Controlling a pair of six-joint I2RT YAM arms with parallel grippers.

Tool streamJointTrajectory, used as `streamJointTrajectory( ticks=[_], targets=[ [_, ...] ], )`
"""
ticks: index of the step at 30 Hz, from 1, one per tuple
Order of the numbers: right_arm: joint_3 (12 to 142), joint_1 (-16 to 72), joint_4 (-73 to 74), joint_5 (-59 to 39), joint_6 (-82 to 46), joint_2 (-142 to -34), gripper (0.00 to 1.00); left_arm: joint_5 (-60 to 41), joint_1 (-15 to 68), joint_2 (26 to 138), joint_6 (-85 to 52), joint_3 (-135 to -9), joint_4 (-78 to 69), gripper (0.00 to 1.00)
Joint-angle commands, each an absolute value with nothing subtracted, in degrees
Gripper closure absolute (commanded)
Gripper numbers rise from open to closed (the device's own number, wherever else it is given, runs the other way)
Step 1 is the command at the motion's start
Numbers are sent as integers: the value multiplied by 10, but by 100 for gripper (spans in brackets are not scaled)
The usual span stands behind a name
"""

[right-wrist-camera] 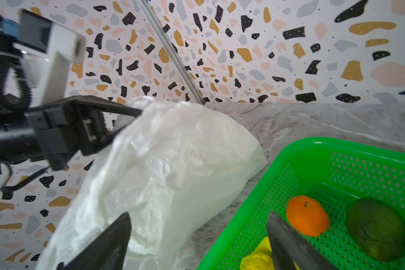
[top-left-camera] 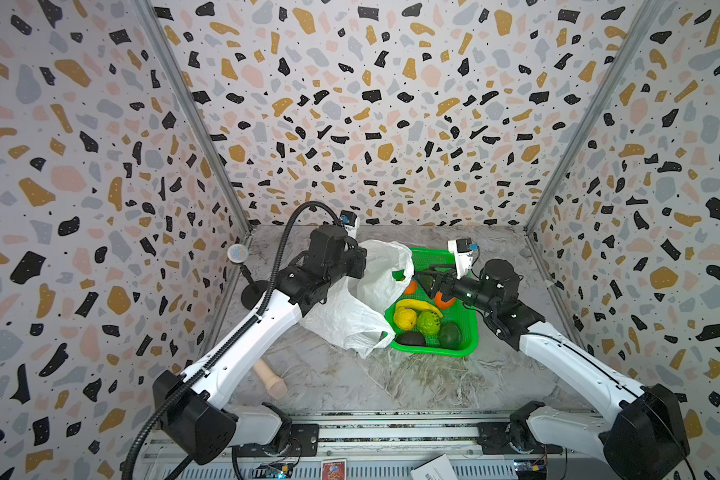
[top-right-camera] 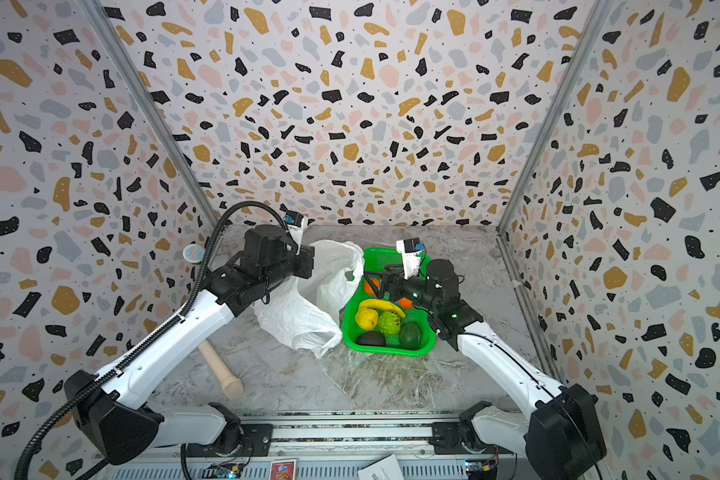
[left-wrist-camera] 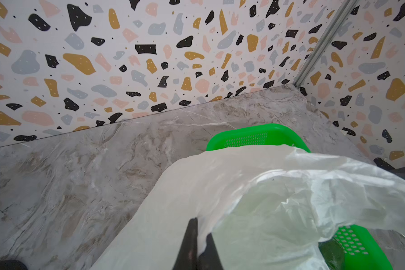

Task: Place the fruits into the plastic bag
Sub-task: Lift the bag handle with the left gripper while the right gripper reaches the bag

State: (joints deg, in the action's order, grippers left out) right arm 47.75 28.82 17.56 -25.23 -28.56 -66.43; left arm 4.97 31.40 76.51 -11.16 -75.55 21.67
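Here the marble surface [top-left-camera: 391,382] carries the white plastic bag [top-left-camera: 350,316], draped against the left rim of the green basket [top-left-camera: 437,350], its top clamped in the left gripper [left-wrist-camera: 200,231] fingers. The right gripper [right-wrist-camera: 198,217] hovers over that rim, fingers apart. The fruits [top-left-camera: 427,322] lie in the basket.

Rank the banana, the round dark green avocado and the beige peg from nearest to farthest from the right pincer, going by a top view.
1. Banana: in the green basket, just on the near side of the open right pincer.
2. Dark green avocado: at the basket's near right corner.
3. Beige peg: far left, lying on the table.
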Motion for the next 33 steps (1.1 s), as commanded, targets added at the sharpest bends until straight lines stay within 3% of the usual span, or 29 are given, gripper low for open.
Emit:
streamJointTrajectory(
  ticks=[1, 5, 14, 24, 33],
  targets=[
    [494, 294, 175, -205, -271, -630, 9, 38, 303, 753, -120, -748, 183, 100],
    [466, 294, 183, -156, -279, -601, 8, -8, 283, 753, -146, -747, 167, 100],
    [417, 311, 177, -214, -256, -600, 8, -123, 243, 789, -208, -794, 162, 100],
    [429, 360, 214, -265, -247, -680, 9, -176, 218, 798, -262, -818, 150, 100],
    [445, 381, 235, -228, -231, -739, 10, -210, 212, 797, -289, -831, 136, 100]
  ],
)
